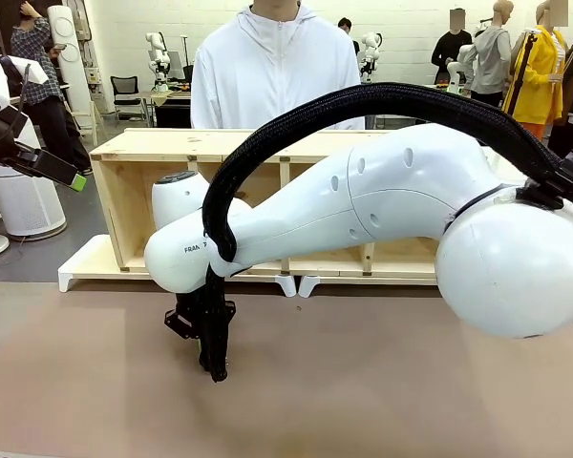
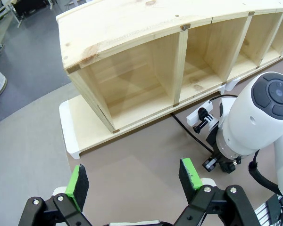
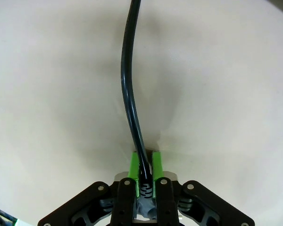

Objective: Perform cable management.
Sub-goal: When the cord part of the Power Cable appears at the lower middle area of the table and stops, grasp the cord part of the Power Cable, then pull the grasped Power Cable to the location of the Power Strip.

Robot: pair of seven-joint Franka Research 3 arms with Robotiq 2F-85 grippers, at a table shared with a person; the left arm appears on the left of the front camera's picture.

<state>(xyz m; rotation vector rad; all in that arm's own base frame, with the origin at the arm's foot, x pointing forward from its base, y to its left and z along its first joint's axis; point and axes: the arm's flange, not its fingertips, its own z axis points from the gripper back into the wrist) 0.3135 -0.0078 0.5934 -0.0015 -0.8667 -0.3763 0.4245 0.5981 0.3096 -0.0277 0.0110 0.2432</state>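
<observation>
The cable [image 3: 126, 94] is glossy and smooth, the table [image 3: 226, 94] matt, the shelf [image 2: 132, 28] bare pale wood.

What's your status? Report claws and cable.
Right claw shut on the cable, down at the tabletop. Left claw open, empty. Wooden shelf behind, apart from the grip.
</observation>
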